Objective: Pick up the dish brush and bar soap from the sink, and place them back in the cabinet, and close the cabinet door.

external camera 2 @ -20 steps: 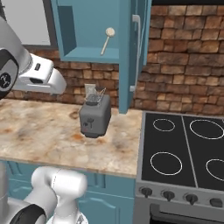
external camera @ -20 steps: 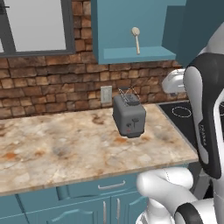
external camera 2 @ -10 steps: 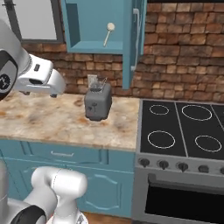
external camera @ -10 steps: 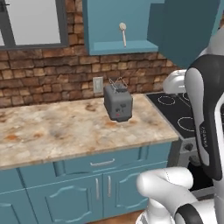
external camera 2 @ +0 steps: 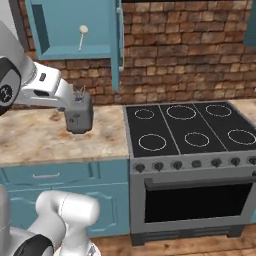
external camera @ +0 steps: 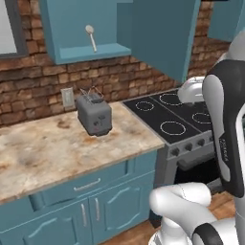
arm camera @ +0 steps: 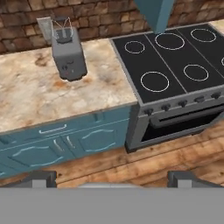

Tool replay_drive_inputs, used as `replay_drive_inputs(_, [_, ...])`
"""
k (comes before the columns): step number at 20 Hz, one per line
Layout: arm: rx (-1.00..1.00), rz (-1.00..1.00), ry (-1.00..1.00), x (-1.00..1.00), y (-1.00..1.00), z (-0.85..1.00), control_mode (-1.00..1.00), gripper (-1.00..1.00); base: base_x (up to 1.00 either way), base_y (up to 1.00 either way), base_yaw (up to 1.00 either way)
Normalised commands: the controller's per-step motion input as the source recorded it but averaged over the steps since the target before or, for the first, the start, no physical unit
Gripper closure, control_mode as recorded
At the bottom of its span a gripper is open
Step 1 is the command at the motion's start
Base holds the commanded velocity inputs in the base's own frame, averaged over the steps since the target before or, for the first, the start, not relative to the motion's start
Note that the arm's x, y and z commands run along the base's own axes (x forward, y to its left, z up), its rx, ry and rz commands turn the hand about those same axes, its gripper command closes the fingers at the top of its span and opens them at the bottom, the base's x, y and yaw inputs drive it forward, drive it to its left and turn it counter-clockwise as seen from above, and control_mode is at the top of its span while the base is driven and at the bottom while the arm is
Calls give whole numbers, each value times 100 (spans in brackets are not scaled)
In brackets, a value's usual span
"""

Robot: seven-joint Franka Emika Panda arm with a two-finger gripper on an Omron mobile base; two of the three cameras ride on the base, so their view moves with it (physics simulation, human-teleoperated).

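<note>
The dish brush (external camera: 90, 37) stands inside the cabinet (external camera: 72, 26), head up, handle on the shelf floor, at about 11 o'clock in the left base view; the right base view shows it (external camera 2: 82, 36) at the same spot. The cabinet door (external camera: 160, 33) hangs open, swung out over the stove (external camera: 177, 117); in the right base view it shows edge-on (external camera 2: 116, 42). No bar soap and no sink can be made out here.

The claw (arm camera: 111, 179) looks down from well back, fingertips (arm camera: 43, 178) spread wide at 6 o'clock of the hand view, nothing between them. The worktop (arm camera: 52, 94), the toaster (arm camera: 68, 52) and the floor (arm camera: 131, 159) lie below it.

Risks, as judged:
- The soap appears outstanding. Closing the door first would shut it out of the cabinet.
- The open door projects at arm height. A wide swing of the arm could strike its edge.
- The brush looks lightly balanced. A knock on the shelf or a hard door slam may topple it off the edge.
- The toaster sits beneath the cabinet, near the forearm's path in the right base view.
</note>
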Motion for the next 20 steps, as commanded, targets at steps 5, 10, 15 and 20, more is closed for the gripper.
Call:
replay_drive_inputs(5, [0,0,0,0,0,0,100,-100,-31,-6,-58])
replay_drive_inputs(10, [0,0,0,0,0,0,100,-100,-16,-15,-61])
replay_drive_inputs(15, [0,0,0,0,0,0,100,-100,-1,-15,-60])
replay_drive_inputs(20, [0,0,0,0,0,0,100,-100,0,-29,-57])
